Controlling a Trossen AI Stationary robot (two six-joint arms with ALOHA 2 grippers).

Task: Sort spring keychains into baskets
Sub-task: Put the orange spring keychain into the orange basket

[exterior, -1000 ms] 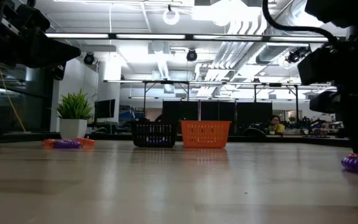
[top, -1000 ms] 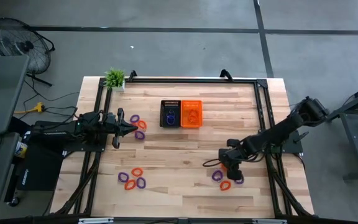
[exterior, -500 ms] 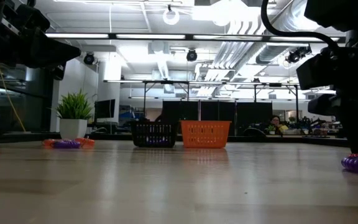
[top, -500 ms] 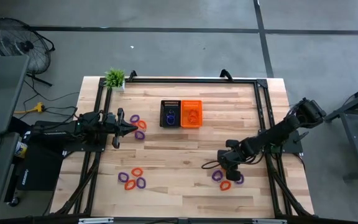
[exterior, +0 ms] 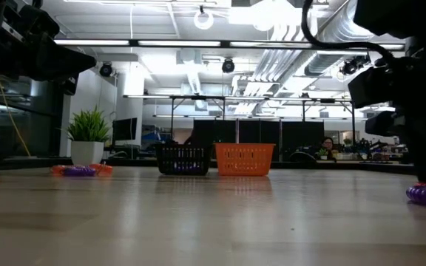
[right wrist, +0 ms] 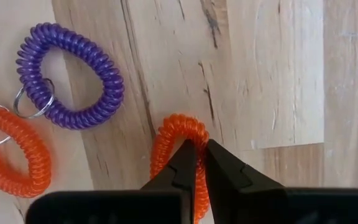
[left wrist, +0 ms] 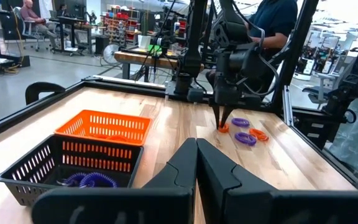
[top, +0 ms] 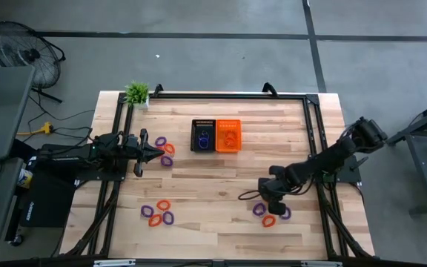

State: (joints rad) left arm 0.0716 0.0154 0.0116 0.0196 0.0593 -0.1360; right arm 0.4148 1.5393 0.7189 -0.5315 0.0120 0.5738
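The black basket (top: 203,136) and the orange basket (top: 228,136) stand side by side at the table's far middle; purple coils (left wrist: 89,180) lie in the black one. Spring keychains lie in three groups: by the left gripper (top: 166,149), near left (top: 158,213) and near right (top: 271,215). My right gripper (right wrist: 199,149) points down at the near-right group, shut on an orange keychain (right wrist: 179,127). A purple keychain (right wrist: 70,78) and another orange one (right wrist: 11,152) lie flat beside it. My left gripper (left wrist: 196,149) is shut and hovers level at the table's left. My right gripper pinches the orange keychain's coil (right wrist: 190,127) at one side of the loop, between its two fingertips. It comes from above, pointing down. One finger (right wrist: 182,162) seems to stand inside the loop, the other outside. The keychain lies flat on the table (left wrist: 224,129).
A small potted plant (top: 136,93) stands at the far left corner. A black frame rail (top: 228,95) runs round the table's far and side edges. Bare wood lies between the baskets and the near groups. People sit in the room beyond (exterior: 327,146).
My right arm has shifted slightly toward the table's left above the near-right group. The left arm and all the keychains have kept still.
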